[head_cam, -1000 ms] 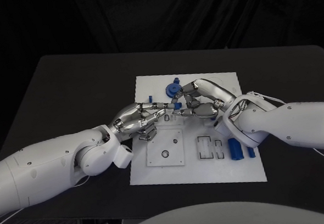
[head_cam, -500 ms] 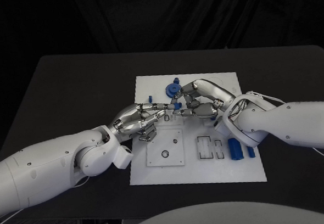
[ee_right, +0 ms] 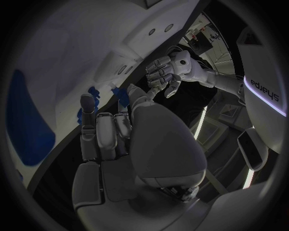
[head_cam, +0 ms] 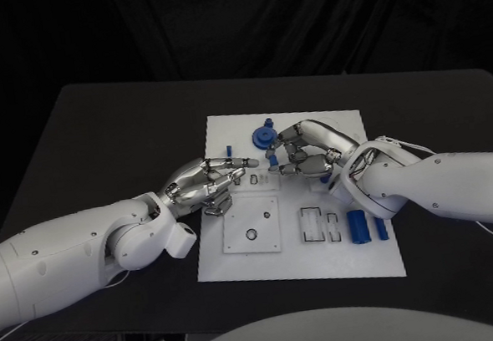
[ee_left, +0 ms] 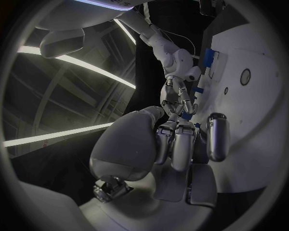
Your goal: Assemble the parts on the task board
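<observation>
On the black surface (head_cam: 108, 128) lies the white task board (head_cam: 300, 256), and both hands work over its upper half. The left hand (head_cam: 206, 184) sits at the board's left edge with its fingers curled in toward the middle; whether they pinch anything I cannot tell. Just behind its fingers stands a thin blue peg (head_cam: 230, 150). A round blue part (head_cam: 264, 137) stands near the board's top edge, with the right hand (head_cam: 305, 156) just beside and below it. That hand's fingers are bent around a small blue part (head_cam: 272, 160), which it appears to pinch at the fingertips. Two longer blue parts (head_cam: 359, 226) lie side by side near the board's right edge, beneath the right forearm.
</observation>
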You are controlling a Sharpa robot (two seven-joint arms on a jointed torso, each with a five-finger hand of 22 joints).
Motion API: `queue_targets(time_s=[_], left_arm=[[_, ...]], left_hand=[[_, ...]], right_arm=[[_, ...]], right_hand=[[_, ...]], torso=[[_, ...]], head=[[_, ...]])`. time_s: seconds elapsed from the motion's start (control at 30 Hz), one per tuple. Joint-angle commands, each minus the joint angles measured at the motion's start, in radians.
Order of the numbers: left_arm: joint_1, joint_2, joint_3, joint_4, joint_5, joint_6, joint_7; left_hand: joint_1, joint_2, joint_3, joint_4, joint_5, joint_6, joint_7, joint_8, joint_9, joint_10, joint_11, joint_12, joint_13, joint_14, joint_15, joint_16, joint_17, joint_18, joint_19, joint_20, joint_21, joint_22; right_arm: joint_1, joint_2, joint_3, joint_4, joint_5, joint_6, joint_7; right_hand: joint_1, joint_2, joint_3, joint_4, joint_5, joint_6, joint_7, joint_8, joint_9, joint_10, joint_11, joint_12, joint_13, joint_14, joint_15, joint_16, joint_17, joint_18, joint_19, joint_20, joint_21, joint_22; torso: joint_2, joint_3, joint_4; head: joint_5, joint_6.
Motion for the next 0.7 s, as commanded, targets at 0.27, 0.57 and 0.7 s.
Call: queue_targets(time_s=[0.27, 0.57, 0.7], left_arm=[[-0.002, -0.001, 0.001, 0.005, 0.003, 0.002, 0.012], [-0.002, 0.001, 0.001, 0.004, 0.003, 0.004, 0.013], [-0.002, 0.002, 0.001, 0.004, 0.003, 0.004, 0.013]], left_hand=[[0.002, 0.004, 0.005, -0.001, 0.008, 0.006, 0.0, 0.001, 0.001, 0.104, 0.001, -0.001, 0.26, 0.104, 0.007, 0.003, 0.263, -0.004, -0.002, -0.003, -0.006, 0.097], [0.003, 0.004, 0.006, -0.002, 0.01, 0.007, 0.0, 0.002, 0.001, 0.104, 0.001, -0.001, 0.26, 0.104, 0.007, 0.003, 0.263, -0.004, -0.002, -0.003, -0.006, 0.097], [0.003, 0.004, 0.006, -0.002, 0.01, 0.007, 0.0, 0.002, 0.001, 0.104, 0.001, -0.001, 0.26, 0.104, 0.007, 0.003, 0.263, -0.004, -0.002, -0.003, -0.006, 0.097]], right_arm=[[-0.001, 0.002, 0.0, -0.012, -0.038, 0.043, -0.06], [-0.001, 0.003, 0.0, -0.018, -0.038, 0.064, -0.074], [-0.002, 0.005, 0.0, -0.02, -0.038, 0.069, -0.077]], right_hand=[[-0.006, -0.003, 0.002, 0.007, 0.002, -0.003, 0.001, 0.012, 0.014, -0.018, 0.003, -0.003, 0.003, -0.021, 0.003, -0.007, 0.089, 0.015, -0.02, -0.002, -0.021, 0.034], [-0.009, -0.004, 0.001, 0.009, 0.002, -0.006, 0.003, 0.012, 0.012, -0.028, 0.004, -0.005, -0.002, -0.032, 0.005, -0.014, 0.082, 0.017, -0.032, -0.001, -0.034, 0.03], [-0.012, -0.005, 0.0, 0.011, 0.0, -0.01, 0.004, 0.012, 0.011, -0.032, 0.005, -0.006, -0.004, -0.036, 0.006, -0.015, 0.081, 0.018, -0.038, 0.0, -0.04, 0.029]], torso=[[0.001, -0.0008, 0.0031], [0.002, -0.0009, 0.0006], [0.002, -0.0005, -0.0001]], head=[[-0.003, 0.0], [-0.001, 0.0], [-0.001, 0.0]])
